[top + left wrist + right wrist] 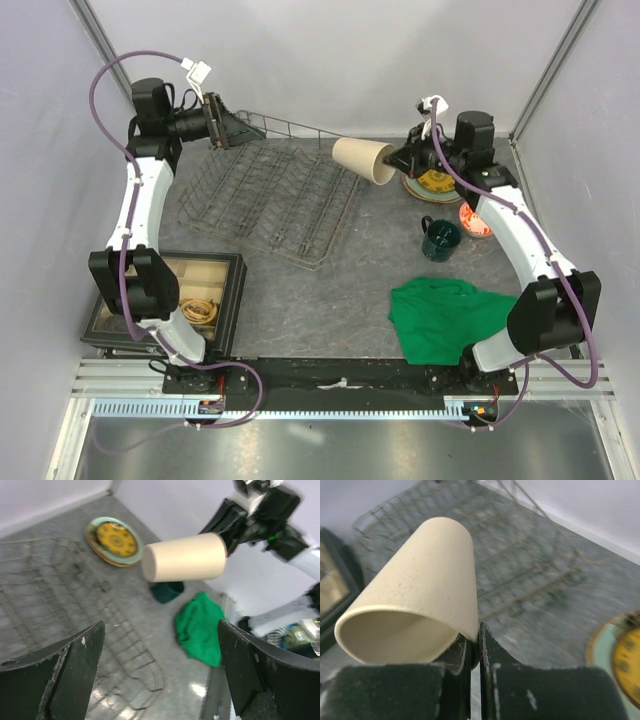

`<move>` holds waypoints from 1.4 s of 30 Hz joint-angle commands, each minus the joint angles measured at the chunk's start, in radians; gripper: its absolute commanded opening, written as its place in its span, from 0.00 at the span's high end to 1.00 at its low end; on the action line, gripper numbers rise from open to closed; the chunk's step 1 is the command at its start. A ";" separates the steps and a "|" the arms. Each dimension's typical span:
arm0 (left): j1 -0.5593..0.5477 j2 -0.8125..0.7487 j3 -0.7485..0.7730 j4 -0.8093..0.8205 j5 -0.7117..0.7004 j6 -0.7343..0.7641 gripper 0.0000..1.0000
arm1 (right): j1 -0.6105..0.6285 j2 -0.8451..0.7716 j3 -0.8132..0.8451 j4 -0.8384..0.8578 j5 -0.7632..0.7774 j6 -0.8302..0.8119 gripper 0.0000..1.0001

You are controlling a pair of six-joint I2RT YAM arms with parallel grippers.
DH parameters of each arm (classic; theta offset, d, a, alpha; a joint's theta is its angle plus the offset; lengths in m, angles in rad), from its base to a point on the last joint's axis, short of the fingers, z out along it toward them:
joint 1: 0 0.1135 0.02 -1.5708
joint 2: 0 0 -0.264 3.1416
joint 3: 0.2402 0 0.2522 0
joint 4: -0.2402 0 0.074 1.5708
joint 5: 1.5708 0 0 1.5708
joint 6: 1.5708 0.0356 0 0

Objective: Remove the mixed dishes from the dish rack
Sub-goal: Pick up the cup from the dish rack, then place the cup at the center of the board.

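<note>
Tall beige speckled cup (362, 160) aloft on its side, near the far right corner of the grey wire dish rack (270, 205), clear of the grey tabletop (330, 290). Long axis about level: closed base toward the left arm, open mouth toward the right pincer (398, 158). Pinched at the rim wall, probably with one finger inside, though hard to make out. Left pincer (238, 128) spread wide, gripping nothing, over the rack's far left corner. From the right wrist, hollow mouth facing the lens. From the left wrist, flat base instead, dark green mug (167, 591) below it, yellow-patterned plate (116, 539) stacked on pale mint-green plate (100, 523).
</note>
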 commanded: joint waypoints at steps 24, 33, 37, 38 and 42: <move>-0.004 0.091 0.197 -0.856 -0.470 0.885 0.01 | -0.026 0.418 0.524 -0.836 0.666 -0.350 1.00; -0.004 0.105 0.186 -0.896 -0.471 0.931 0.01 | -0.028 0.575 0.715 -0.975 0.674 -0.388 1.00; -0.004 0.108 0.186 -0.905 -0.473 0.943 0.01 | -0.033 0.629 0.756 -1.029 0.620 -0.412 1.00; -0.004 0.108 0.186 -0.905 -0.474 0.946 0.01 | -0.034 0.638 0.755 -1.038 0.605 -0.416 1.00; -0.004 0.109 0.186 -0.908 -0.471 0.951 0.01 | -0.034 0.653 0.759 -1.041 0.600 -0.423 1.00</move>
